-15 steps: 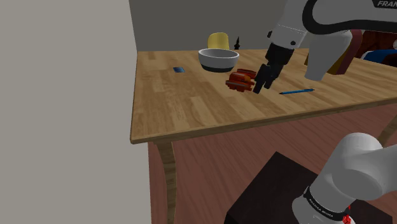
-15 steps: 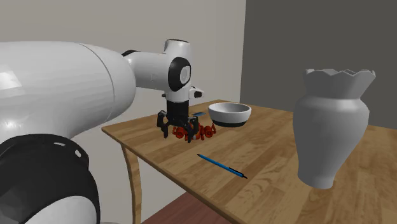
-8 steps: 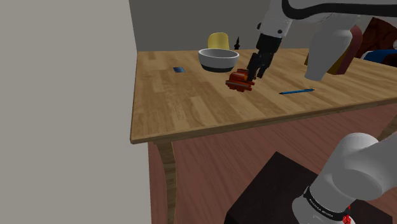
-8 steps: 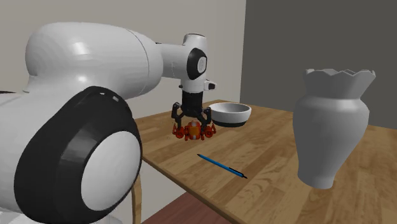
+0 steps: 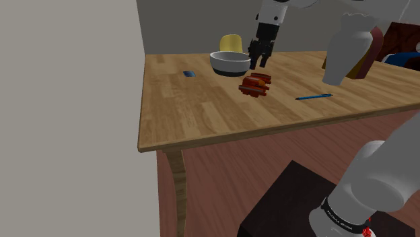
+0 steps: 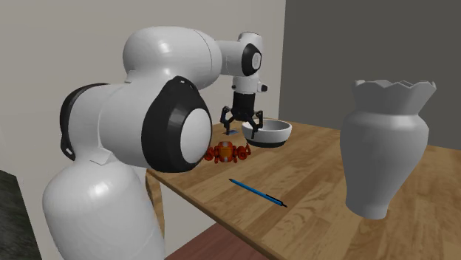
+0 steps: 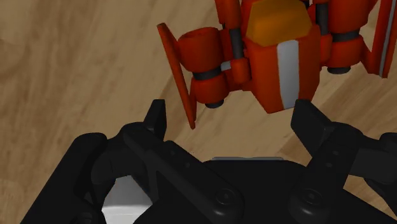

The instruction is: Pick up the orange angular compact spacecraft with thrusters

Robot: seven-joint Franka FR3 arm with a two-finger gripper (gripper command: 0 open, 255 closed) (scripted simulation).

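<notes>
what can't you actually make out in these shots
- Wrist view: the spacecraft runs off the picture's edge, so its far end is unseen.
- Shoulder view: the yellow thing is half hidden behind the bowl; what it is cannot be told.
- Shoulder view: the dark item beside it and the blue item on the table are too small to identify.

A room in a home: a wooden worktop [image 5: 202, 114] on curved legs, a white bowl [image 5: 231, 62] just beside the claw [image 5: 259, 64], a blue pen [image 5: 313, 97] and pale vase [image 6: 386, 148] farther from it, plain walls [image 5: 67, 101].
</notes>
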